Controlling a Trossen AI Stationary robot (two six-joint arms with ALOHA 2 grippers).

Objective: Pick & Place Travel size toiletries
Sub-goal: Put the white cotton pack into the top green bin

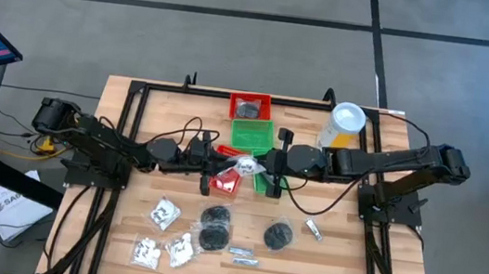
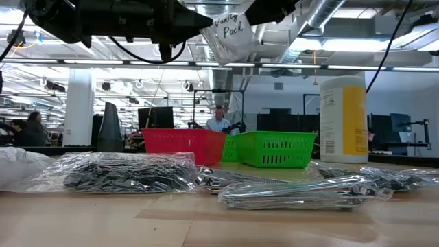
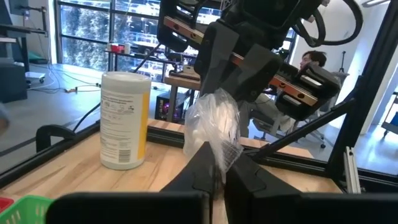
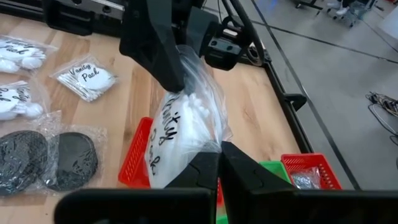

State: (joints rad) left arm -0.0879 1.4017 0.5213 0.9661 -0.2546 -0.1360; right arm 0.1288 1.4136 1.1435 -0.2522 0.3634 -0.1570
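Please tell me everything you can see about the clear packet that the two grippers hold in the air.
The packet is a clear, crinkled plastic bag with white contents and black handwriting, "Vanity Pack". It hangs above the table's middle, over a red basket. The left gripper and the right gripper are both shut on it from opposite sides. Nothing else touches it.

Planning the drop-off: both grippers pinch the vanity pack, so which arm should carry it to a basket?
Probably left: left gripper and right gripper both clamp the vanity pack; a red basket sits under the left.
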